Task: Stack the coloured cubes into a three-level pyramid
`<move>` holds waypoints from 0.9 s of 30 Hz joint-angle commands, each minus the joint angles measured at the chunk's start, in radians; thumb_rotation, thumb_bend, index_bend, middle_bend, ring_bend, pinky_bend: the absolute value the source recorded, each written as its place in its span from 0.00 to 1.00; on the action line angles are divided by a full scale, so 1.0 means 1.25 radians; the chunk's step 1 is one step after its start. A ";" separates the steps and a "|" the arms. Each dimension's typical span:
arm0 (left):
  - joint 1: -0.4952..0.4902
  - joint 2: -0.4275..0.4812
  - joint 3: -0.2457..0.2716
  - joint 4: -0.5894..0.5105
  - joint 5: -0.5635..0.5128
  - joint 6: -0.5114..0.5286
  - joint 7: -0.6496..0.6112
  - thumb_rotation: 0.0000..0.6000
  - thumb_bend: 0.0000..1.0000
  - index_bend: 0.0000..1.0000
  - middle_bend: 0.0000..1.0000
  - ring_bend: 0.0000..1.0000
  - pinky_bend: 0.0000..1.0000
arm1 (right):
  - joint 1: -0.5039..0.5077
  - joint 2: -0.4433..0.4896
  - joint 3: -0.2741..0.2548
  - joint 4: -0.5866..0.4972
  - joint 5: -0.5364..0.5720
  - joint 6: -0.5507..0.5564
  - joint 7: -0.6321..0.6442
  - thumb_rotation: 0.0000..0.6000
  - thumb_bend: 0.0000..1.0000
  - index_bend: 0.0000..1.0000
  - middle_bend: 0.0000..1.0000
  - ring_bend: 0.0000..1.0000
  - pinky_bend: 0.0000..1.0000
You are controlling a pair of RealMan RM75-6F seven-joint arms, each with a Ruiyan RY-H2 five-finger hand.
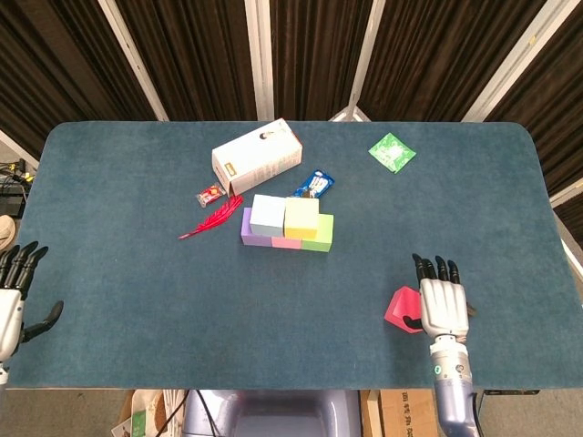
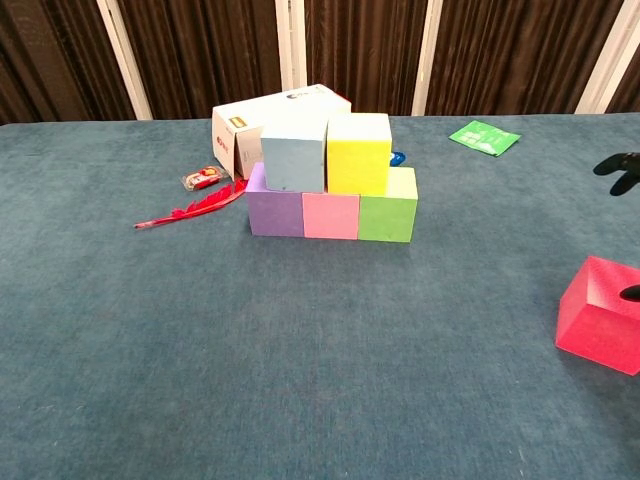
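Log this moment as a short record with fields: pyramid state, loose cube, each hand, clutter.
bottom level: purple cube, pink cube, green cube in a row
second level: light blue cube and yellow cube on top
top level: not yet placed
loose cube: red cube on the table, near right
right hand: beside the red cube, thumb against it, grip unclear
left hand: at the table's left edge, holds nothing, fingers apart
clutter: white box, red feather, green packet

Open table (image 1: 383, 228) between red cube (image 1: 402, 308) and stack (image 1: 287, 223).
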 commanded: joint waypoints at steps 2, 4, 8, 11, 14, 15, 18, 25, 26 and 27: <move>0.000 0.003 -0.001 0.000 -0.001 -0.004 -0.007 1.00 0.40 0.11 0.05 0.00 0.00 | 0.008 -0.012 -0.006 -0.019 0.012 0.020 -0.025 1.00 0.09 0.10 0.18 0.00 0.00; 0.000 0.006 -0.001 0.000 -0.002 -0.006 -0.011 1.00 0.40 0.11 0.05 0.00 0.00 | 0.010 -0.022 -0.007 -0.027 0.026 0.031 -0.035 1.00 0.09 0.10 0.18 0.00 0.00; 0.001 0.010 -0.004 0.001 -0.004 -0.006 -0.018 1.00 0.40 0.11 0.05 0.00 0.00 | 0.013 -0.044 -0.008 -0.037 0.050 0.054 -0.050 1.00 0.09 0.10 0.18 0.00 0.00; 0.001 0.011 -0.004 0.001 -0.006 -0.011 -0.021 1.00 0.40 0.11 0.05 0.00 0.00 | 0.015 -0.059 -0.009 -0.031 0.062 0.066 -0.057 1.00 0.09 0.10 0.18 0.00 0.00; 0.001 0.014 -0.004 0.000 -0.007 -0.014 -0.024 1.00 0.40 0.11 0.05 0.00 0.00 | 0.018 -0.075 -0.006 -0.012 0.078 0.073 -0.056 1.00 0.09 0.10 0.18 0.00 0.00; 0.001 0.014 -0.005 0.000 -0.008 -0.013 -0.024 1.00 0.40 0.11 0.05 0.00 0.00 | 0.018 -0.079 -0.005 -0.005 0.081 0.074 -0.054 1.00 0.09 0.10 0.18 0.00 0.00; 0.005 0.014 -0.008 -0.001 -0.009 -0.006 -0.023 1.00 0.40 0.11 0.05 0.00 0.00 | 0.020 -0.085 -0.003 0.015 0.088 0.077 -0.052 1.00 0.09 0.10 0.18 0.00 0.00; 0.008 0.013 -0.008 -0.005 -0.012 -0.005 -0.015 1.00 0.40 0.11 0.04 0.00 0.00 | 0.020 -0.093 -0.004 0.043 0.104 0.078 -0.044 1.00 0.09 0.10 0.20 0.02 0.00; 0.007 0.013 -0.008 -0.006 -0.012 -0.008 -0.015 1.00 0.40 0.11 0.04 0.00 0.00 | 0.020 -0.093 -0.005 0.047 0.108 0.077 -0.044 1.00 0.09 0.10 0.20 0.02 0.00; 0.006 0.013 -0.008 -0.006 -0.013 -0.010 -0.014 1.00 0.40 0.11 0.04 0.00 0.00 | 0.020 -0.094 -0.005 0.049 0.109 0.077 -0.044 1.00 0.09 0.11 0.20 0.02 0.00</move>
